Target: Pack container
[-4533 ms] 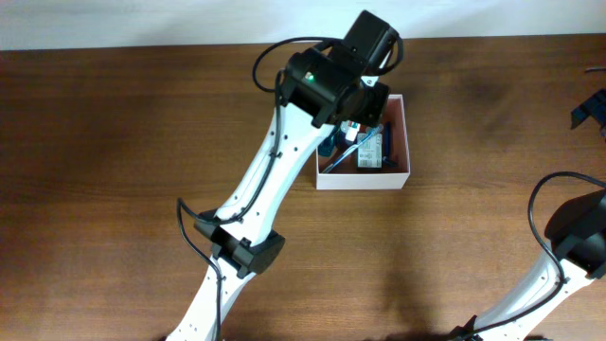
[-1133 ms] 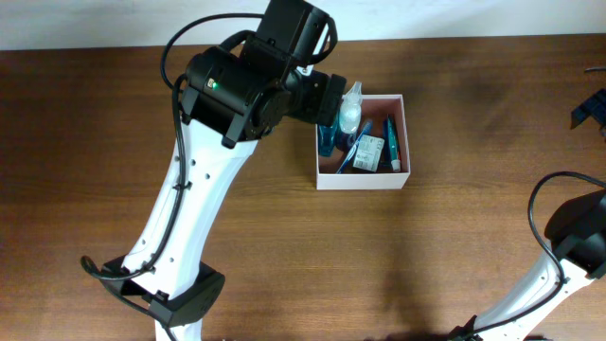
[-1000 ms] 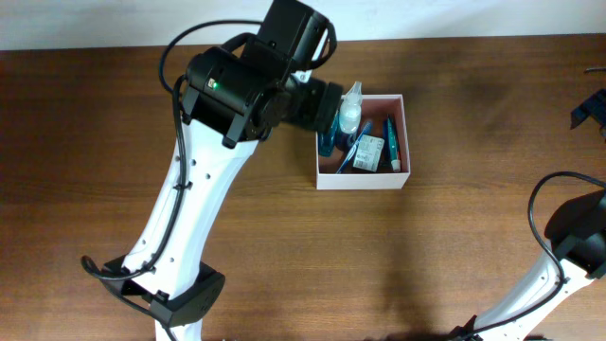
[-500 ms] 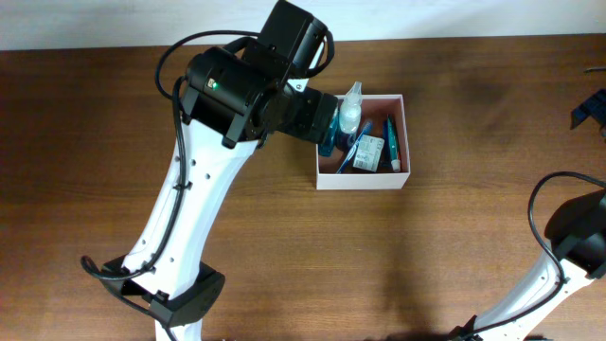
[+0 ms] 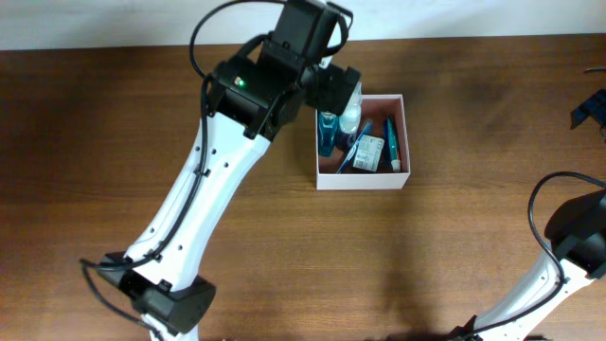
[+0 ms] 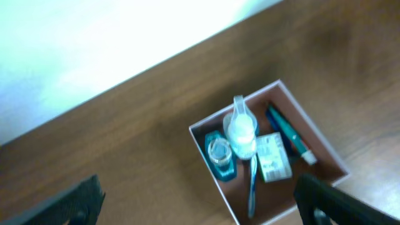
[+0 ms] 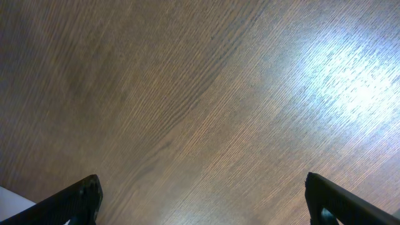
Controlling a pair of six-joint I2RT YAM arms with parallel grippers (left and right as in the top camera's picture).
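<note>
The container [image 5: 365,181] sits on the table [image 5: 114,142]. Inside it, a clear spray bottle [image 5: 350,116] stands at the far-left corner. A teal bottle [image 5: 328,134] is just left of it, against the left wall. A blue toothbrush [image 5: 347,154] slants toward the near-left corner, a white-and-green packet [image 5: 370,152] lies in the middle, and a teal pen [image 5: 390,142] runs along the right wall. Seen from above, the left arm [image 5: 275,85] covers the container's far-left corner and part of the spray bottle. A dark object [image 5: 592,106], cut off by the frame edge, lies well right of the container; what it is cannot be told.

The left gripper [image 6: 200,201] hangs above the container's far-left corner. Its fingers are spread wide, holding and touching nothing. The right gripper [image 7: 203,200] is well away to the container's near right, over bare wood, with its fingers likewise wide apart and empty.
</note>
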